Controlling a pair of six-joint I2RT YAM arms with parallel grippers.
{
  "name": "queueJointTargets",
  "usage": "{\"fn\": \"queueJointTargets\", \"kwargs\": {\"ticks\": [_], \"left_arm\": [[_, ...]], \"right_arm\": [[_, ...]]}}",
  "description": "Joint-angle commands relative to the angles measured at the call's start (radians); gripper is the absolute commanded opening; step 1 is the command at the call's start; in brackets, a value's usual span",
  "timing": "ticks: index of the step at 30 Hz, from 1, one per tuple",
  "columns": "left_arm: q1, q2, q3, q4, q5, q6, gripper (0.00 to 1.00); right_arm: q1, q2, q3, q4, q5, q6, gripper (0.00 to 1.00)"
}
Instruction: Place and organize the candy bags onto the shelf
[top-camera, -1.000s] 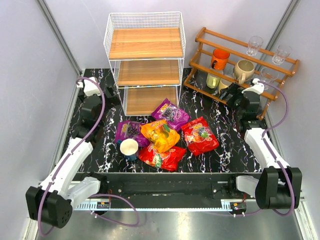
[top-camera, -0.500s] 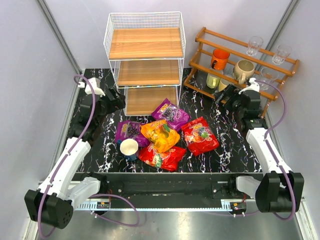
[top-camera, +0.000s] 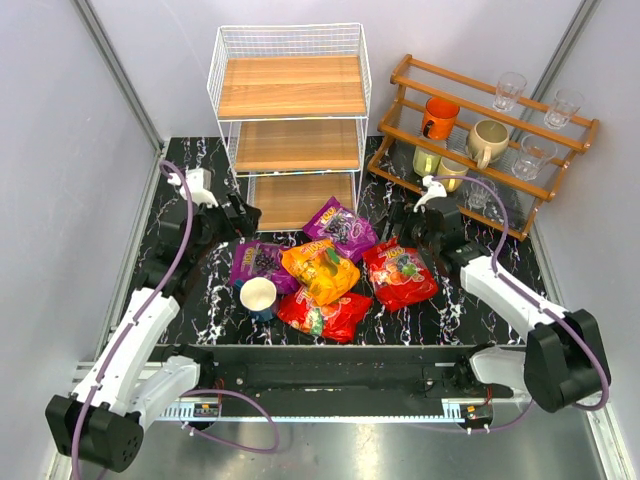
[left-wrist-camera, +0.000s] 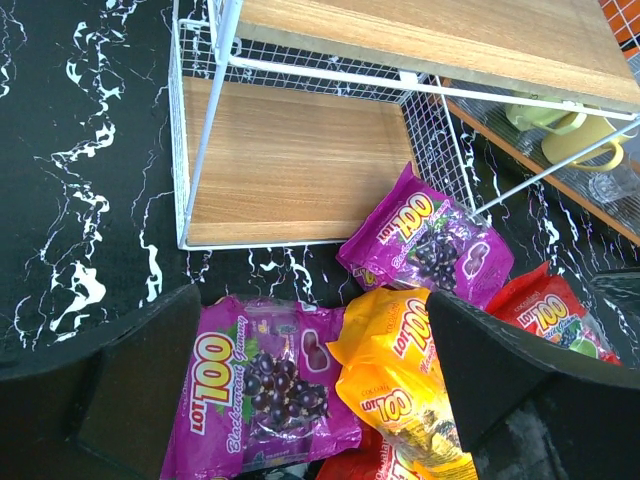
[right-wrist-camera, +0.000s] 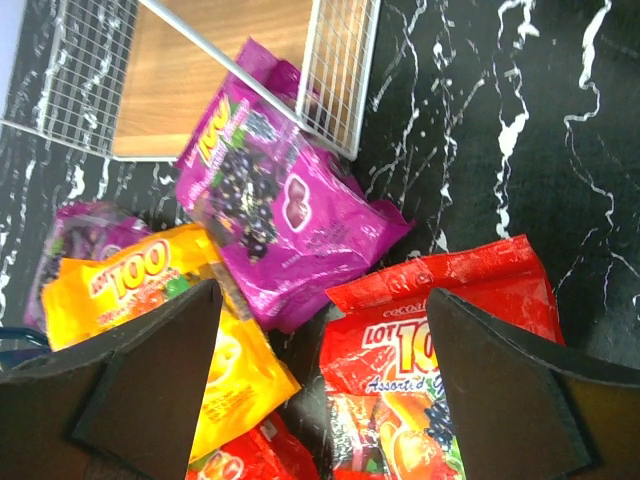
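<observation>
In the middle of the black marbled table, just near of the tall white wire-frame shelf with three light wooden tiers, the five glossy candy bags lie in a loose, overlapping heap. A purple-magenta pouch lies farthest, its corner just beside the shelf's lowest frame. A second purple-magenta pouch is on the left, an orange-yellow pouch in the centre, a red pouch on the right and another red pouch nearest. A white-and-blue cup stands touching the left purple one.

All three boards are bare, so nothing is shelved yet; the step in hand looks like the approach to a first pick. The left gripper hovers over the left purple pouch, jaws spread wide with nothing between them. The right gripper hangs equally spread and empty above the far purple and right red pouches. Next, I judge, a gripper must descend onto a bag's free edge and pinch it without dragging its neighbours.
</observation>
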Motion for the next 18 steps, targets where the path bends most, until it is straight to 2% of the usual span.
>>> {"fn": "queueJointTargets", "kwargs": {"ticks": [1, 9, 18], "left_arm": [[-0.002, -0.04, -0.014, 0.014, 0.013, 0.04, 0.99], [-0.002, -0.048, -0.034, 0.015, 0.025, 0.026, 0.99], [-0.002, -0.084, -0.071, 0.011, 0.022, 0.017, 0.99]], "right_arm": [[0.002, 0.059, -0.043, 0.169, -0.045, -0.029, 0.92], [0.0, 0.22, -0.015, 0.361, -0.161, -0.161, 0.92], [0.0, 0.428, 0.101, 0.398, -0.177, -0.207, 0.91]]}}
